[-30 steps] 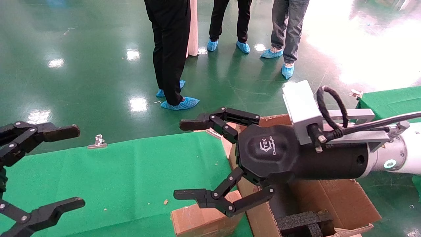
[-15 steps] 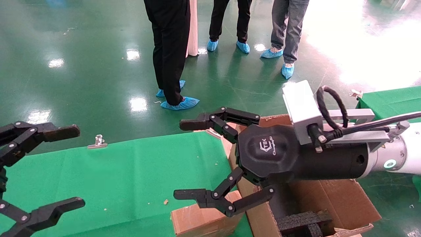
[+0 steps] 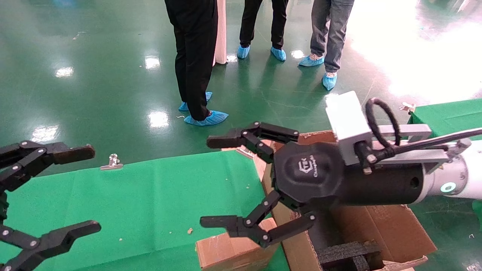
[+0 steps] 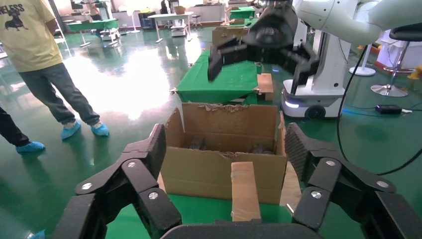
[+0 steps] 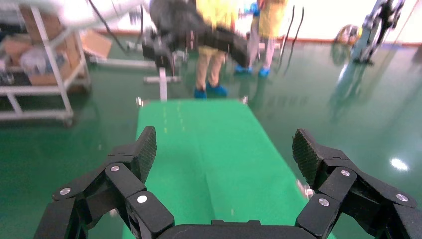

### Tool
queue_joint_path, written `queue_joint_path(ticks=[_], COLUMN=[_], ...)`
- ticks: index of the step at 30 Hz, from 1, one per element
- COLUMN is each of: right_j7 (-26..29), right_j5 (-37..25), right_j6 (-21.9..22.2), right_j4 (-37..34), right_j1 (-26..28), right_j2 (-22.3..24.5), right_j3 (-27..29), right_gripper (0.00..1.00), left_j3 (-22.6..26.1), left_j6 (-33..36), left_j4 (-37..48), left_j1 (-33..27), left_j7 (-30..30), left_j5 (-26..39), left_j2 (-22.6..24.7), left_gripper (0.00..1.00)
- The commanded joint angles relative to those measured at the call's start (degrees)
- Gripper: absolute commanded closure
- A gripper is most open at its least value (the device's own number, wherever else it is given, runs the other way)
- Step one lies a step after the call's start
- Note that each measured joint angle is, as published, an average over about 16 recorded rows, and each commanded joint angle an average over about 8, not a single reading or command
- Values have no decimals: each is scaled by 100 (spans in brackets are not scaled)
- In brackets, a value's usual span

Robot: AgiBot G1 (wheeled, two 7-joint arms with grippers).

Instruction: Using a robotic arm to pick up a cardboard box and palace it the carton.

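The small brown cardboard box [image 3: 226, 252] lies on the green table [image 3: 143, 203], right against the side of the large carton [image 3: 391, 229], which holds black foam [image 3: 346, 252]. My right gripper [image 3: 211, 181] on its white arm hovers open above the box and the carton's edge, with nothing between its fingers. My left gripper [image 3: 91, 189] hangs open over the table's left end, facing the box [image 4: 245, 191] and the carton [image 4: 219, 172]. The right wrist view shows only the green cloth [image 5: 214, 129] between its open fingers [image 5: 144, 149].
Three people in blue shoe covers [image 3: 205, 118] stand on the shiny green floor beyond the table. A metal clip [image 3: 112, 162] grips the table's far edge. A second green table [image 3: 448, 114] stands at the right.
The left gripper has begun to close slightly. The right arm has just begun to move. Both stay open.
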Motion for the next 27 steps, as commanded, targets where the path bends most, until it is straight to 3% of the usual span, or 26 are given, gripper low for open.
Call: queue_joint_path(ticks=[1, 14, 27], right_j7=[13, 268, 242], right_j5=[-97, -1685, -2473], right_j6=[-24, -415, -432], right_j4=[9, -293, -856], right_j1=[52, 1375, 2416], right_j2=[24, -319, -901], right_j3=[-37, -1418, -3230], right_gripper=[0, 0, 0], left_j3=[0, 1, 2], left_j6=[0, 0, 0], left_j4=[0, 1, 1], left_j1=[0, -1, -1], left_j7=[0, 1, 1], left_j5=[0, -1, -1], left_j2=[0, 0, -1], left_gripper=[100, 100, 100])
